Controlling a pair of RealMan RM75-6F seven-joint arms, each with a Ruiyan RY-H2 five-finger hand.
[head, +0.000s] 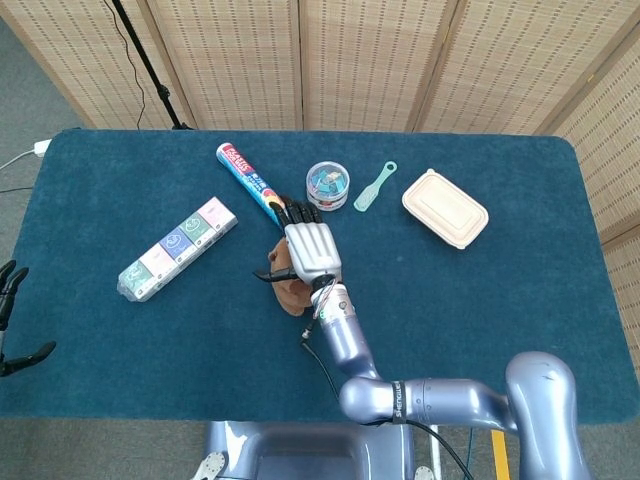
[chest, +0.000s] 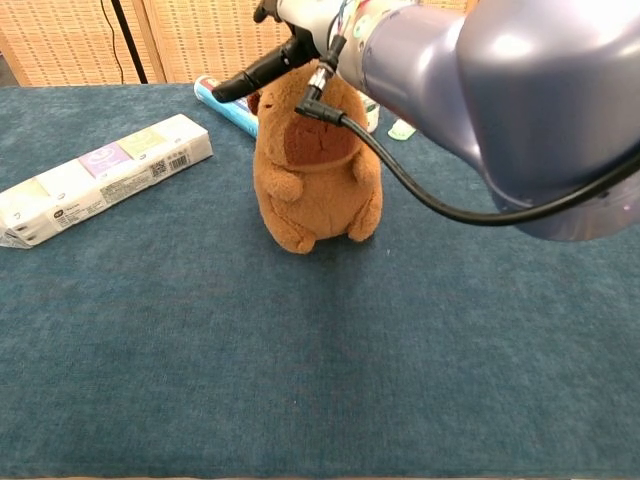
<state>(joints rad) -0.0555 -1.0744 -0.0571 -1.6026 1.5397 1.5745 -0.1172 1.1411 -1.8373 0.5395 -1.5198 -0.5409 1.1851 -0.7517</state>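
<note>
The brown plush toy (chest: 315, 165) sits upright near the middle of the tabletop (head: 480, 300), facing the robot. The right hand (head: 310, 250) hovers directly over the plush toy's head with its fingers spread apart and holding nothing; in the chest view the thumb (chest: 255, 75) juts out to the plush's upper left, and I cannot tell whether any finger touches the fur.

To do this reach well, the right hand should, I judge, come straight down so the palm centres on the plush toy's head, thumb on one side and fingers on the other, closing only once both sides have soft body between them. The plush is squashy and light, so a lopsided squeeze could tip it over.

Just behind the plush toy lies the roll of plastic wrap, with the small round tub (head: 327, 185) and the green brush (head: 373, 186) beyond it; the fingertips should stay clear of the roll. The left hand (head: 8, 320) hangs far to the plush toy's left, over the tabletop edge, fingers apart, empty.
</note>
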